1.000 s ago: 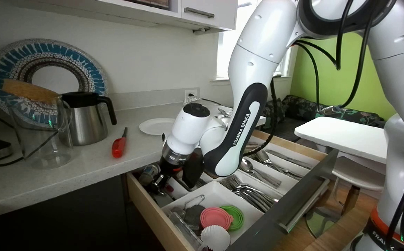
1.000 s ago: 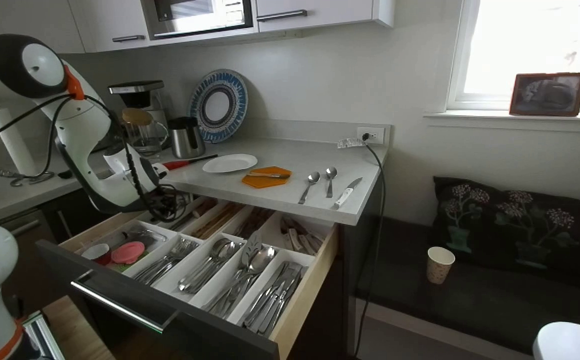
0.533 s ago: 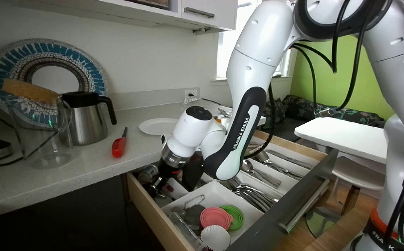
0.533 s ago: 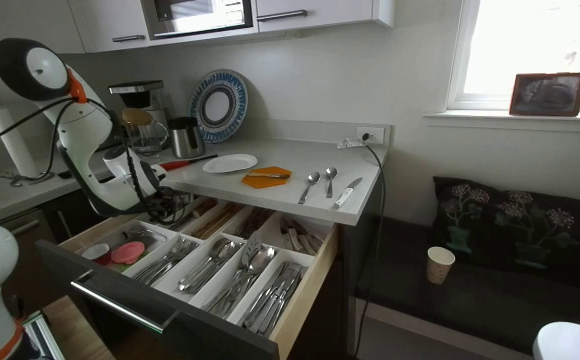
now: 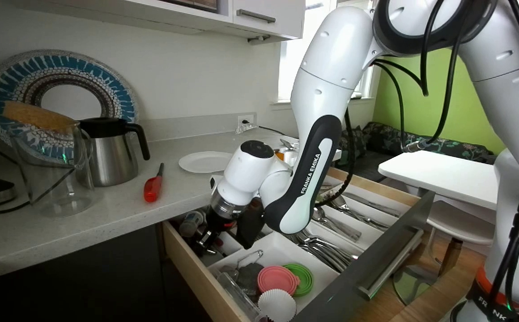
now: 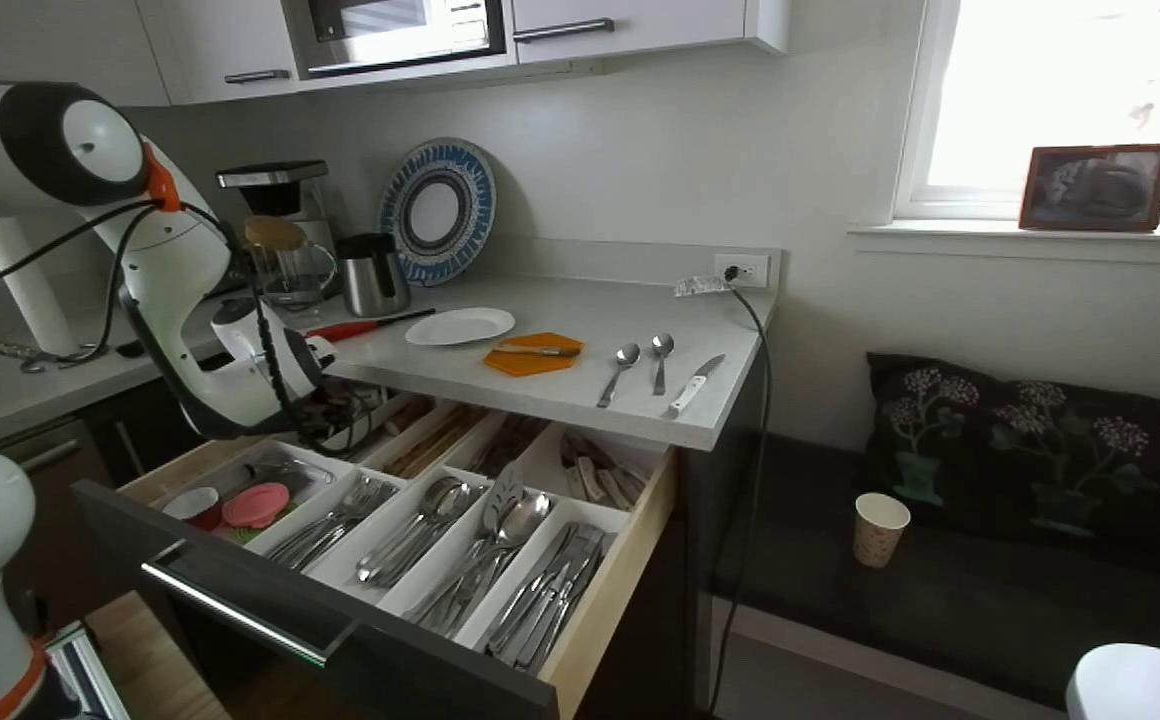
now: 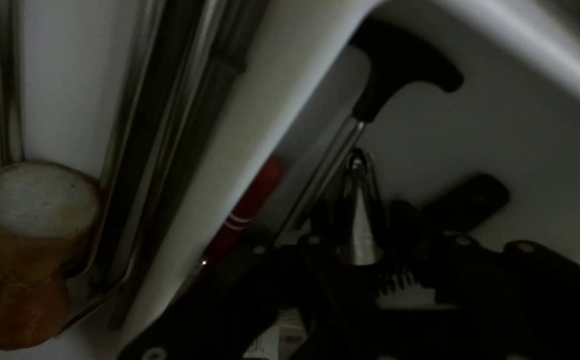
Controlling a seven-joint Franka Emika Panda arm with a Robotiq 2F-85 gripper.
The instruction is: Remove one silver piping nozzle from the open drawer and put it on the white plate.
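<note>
Inside the drawer (image 5: 199, 279): the silver nozzle (image 7: 361, 242), narrow end toward the top of the wrist view; whether it rests or is lifted, cannot tell.
Gripper (image 7: 362, 216): a fingertip on each side of the nozzle; too dark to tell whether they are clamped on it.
Beside the nozzle: a black-handled tool (image 7: 390, 75) with a metal shaft, and a red handle (image 7: 252, 197) along the white divider (image 7: 245, 150).
Front compartment (image 5: 279, 247): a pink lid (image 5: 277, 278) partly over a green lid (image 5: 306, 281), a fluted white cup (image 5: 277, 307) just beside.
Countertop (image 5: 112, 205): the white plate (image 6: 460, 327), between a red lighter (image 6: 343, 330) and a flat orange hexagon (image 6: 532, 367).
</note>
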